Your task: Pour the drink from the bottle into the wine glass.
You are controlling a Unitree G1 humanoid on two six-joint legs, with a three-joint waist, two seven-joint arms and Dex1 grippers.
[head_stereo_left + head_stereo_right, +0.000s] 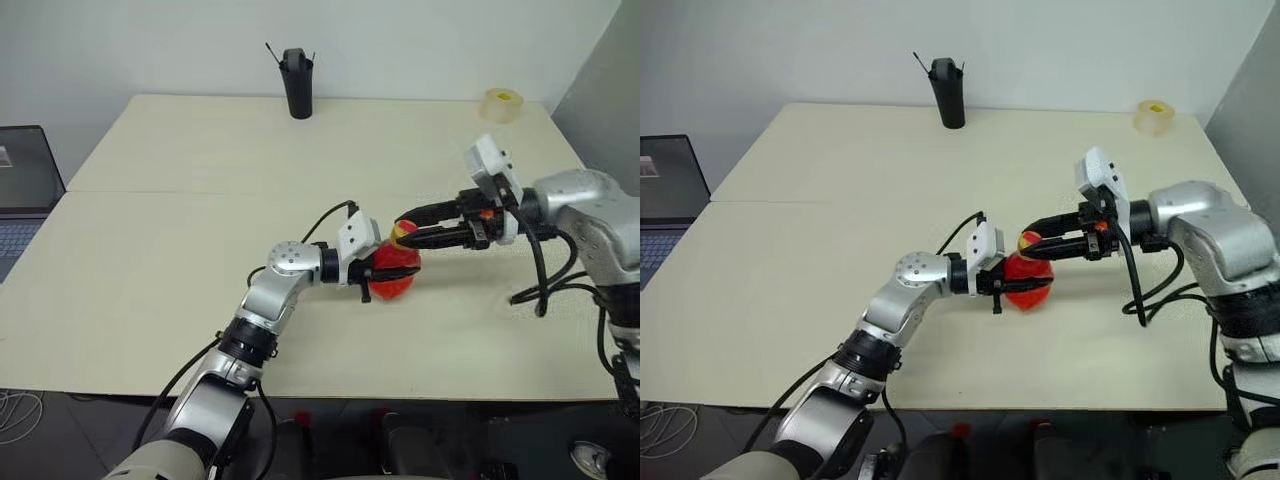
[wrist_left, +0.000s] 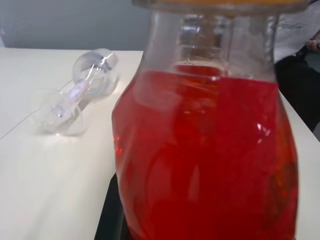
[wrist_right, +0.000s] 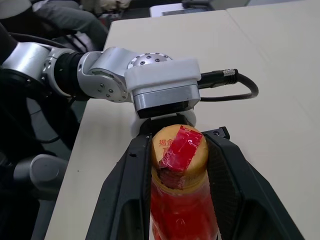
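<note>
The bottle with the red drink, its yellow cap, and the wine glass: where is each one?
bottle [image 2: 210, 150], left wrist view, on its drink-filled body.
yellow cap [image 3: 179, 150], right wrist view, on its taped top.
wine glass [image 2: 95, 72], left wrist view, on its bowl; it lies on its side.

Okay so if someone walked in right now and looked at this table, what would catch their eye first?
Most likely the bottle, bright with red drink, held upright near the middle of the pale table by the left gripper clamped on its body. The right gripper reaches in from the other side, its black fingers flanking the yellow cap. A quieter surprise in the left wrist view: the wine glass lies tipped on its side on the table.
</note>
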